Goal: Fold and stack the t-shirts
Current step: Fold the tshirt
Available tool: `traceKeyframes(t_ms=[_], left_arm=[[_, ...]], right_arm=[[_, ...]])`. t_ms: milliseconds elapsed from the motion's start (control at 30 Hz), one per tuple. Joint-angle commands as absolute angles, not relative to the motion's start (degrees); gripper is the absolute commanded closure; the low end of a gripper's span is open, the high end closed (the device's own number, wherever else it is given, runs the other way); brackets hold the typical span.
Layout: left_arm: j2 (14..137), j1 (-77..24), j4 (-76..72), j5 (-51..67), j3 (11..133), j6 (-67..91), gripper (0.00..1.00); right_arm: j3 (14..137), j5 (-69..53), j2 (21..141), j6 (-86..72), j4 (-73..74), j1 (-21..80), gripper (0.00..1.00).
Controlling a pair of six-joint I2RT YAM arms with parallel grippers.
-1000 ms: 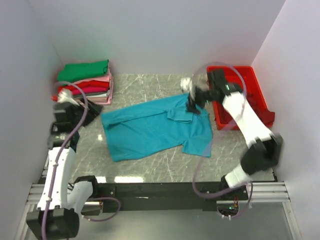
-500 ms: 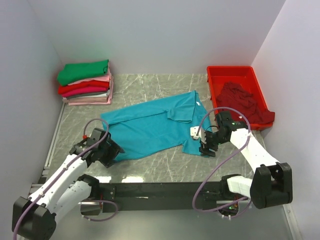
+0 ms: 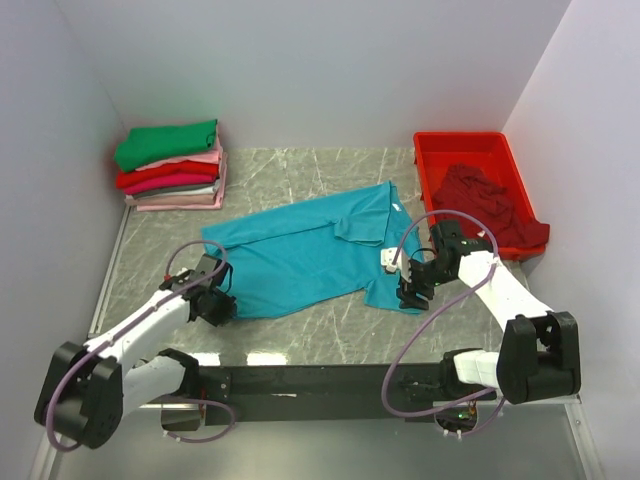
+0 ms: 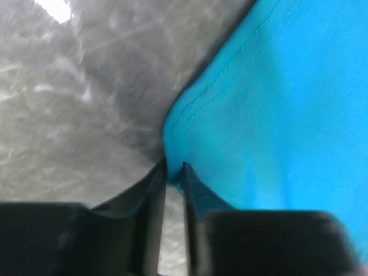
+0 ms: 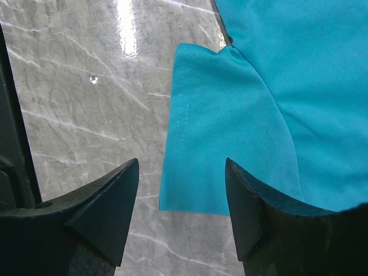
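Note:
A teal-blue t-shirt [image 3: 300, 260] lies spread flat on the marble table. My left gripper [image 3: 218, 308] sits at the shirt's near-left hem corner. In the left wrist view its jaws [image 4: 174, 168] are pinched together on the stitched corner of the teal cloth [image 4: 276, 103]. My right gripper [image 3: 410, 297] hovers low over the near-right sleeve, open. In the right wrist view its fingers [image 5: 181, 164] straddle the sleeve's hem [image 5: 195, 144] without touching it. A dark maroon t-shirt [image 3: 490, 200] lies crumpled in the red tray.
Folded t-shirts are stacked at the back left, green [image 3: 167, 140] on top, then pink, red and grey. The red plastic tray [image 3: 430, 150] stands at the back right against the wall. White walls close in three sides.
Both arms have swung down to the shirt's near corners from the back of the table. In the last half second the left gripper closed on the hem corner; the right barely moved.

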State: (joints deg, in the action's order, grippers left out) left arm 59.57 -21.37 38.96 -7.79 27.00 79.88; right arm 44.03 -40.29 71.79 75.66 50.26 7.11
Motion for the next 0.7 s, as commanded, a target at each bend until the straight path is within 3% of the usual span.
traceKeyframes(t_ms=[0, 33, 133, 467, 667], left_arm=[[62.22, -21.18, 36.04, -11.95, 30.75, 78.14, 0.85], [62.31, -21.27, 36.21, -12.04, 31.63, 77.61, 0.92], [61.88, -21.18, 37.79, -13.53, 36.55, 75.07, 0.92], [69.78, -13.71, 36.83, -7.30, 44.38, 64.78, 0.53], [65.67, -13.45, 38.83, -1.15, 42.90, 60.20, 0.49]], right_arm=[[46.41, -42.27, 71.72, 75.59, 50.80, 6.24, 0.32], [46.58, -42.36, 71.72, 75.59, 51.06, 6.33, 0.32], [46.85, -42.45, 71.63, 75.76, 51.68, 6.15, 0.33], [48.52, -43.86, 72.77, 75.32, 52.73, 5.71, 0.35], [48.43, -43.68, 72.42, 75.50, 53.00, 5.36, 0.35]])
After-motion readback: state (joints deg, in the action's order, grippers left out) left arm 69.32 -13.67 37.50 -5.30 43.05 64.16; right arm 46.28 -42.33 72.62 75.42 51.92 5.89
